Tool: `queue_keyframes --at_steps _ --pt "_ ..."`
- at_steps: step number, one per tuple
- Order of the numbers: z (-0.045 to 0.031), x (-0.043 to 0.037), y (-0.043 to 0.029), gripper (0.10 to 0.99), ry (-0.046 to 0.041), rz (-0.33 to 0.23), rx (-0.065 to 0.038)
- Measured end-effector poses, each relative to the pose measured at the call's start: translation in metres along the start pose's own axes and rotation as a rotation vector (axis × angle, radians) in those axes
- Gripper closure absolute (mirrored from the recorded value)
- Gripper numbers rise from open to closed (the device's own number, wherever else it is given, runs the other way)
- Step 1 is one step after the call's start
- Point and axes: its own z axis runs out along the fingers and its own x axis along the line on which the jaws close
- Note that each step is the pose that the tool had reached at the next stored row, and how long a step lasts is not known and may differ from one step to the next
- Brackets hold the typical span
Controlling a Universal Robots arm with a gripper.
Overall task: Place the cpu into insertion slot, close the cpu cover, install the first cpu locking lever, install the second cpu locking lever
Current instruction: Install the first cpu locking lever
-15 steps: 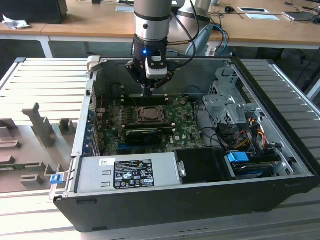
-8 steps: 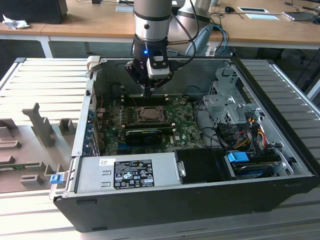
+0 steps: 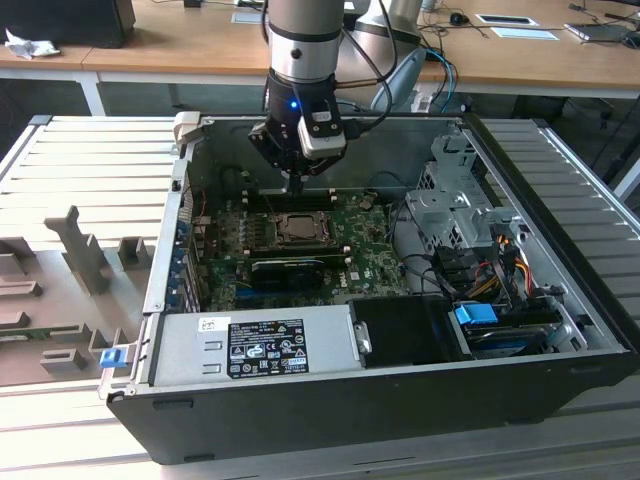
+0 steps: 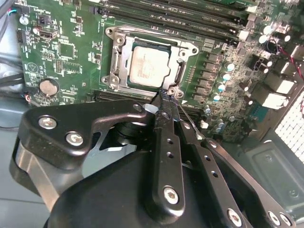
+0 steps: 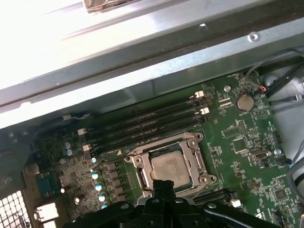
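The cpu [image 4: 149,65] sits under the lowered cpu cover [image 4: 118,66]. Gripper [image 4: 165,96] is pinched together right at the cover's corner.

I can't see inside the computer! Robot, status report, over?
Black gripper shut. Small silvery square cpu seated; thin silvery metal cpu cover down over it, gripper tips at its corner. Thin metal rod beside them.

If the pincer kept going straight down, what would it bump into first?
Most likely the cover, at its corner next to the cpu; the pincer hangs just over it, though depth is unclear.
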Motion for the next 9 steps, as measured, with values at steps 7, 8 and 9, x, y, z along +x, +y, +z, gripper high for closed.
queue_keyframes --at_steps 7,8,9 --pt "0.0000 0.0000 0.0000 0.980 0.0019 -0.060 0.001" --pt "0.0000 0.0000 0.0000 0.980 0.0024 -0.079 0.002" --pt "0.0000 0.0000 0.0000 0.980 0.0026 -0.086 0.002"
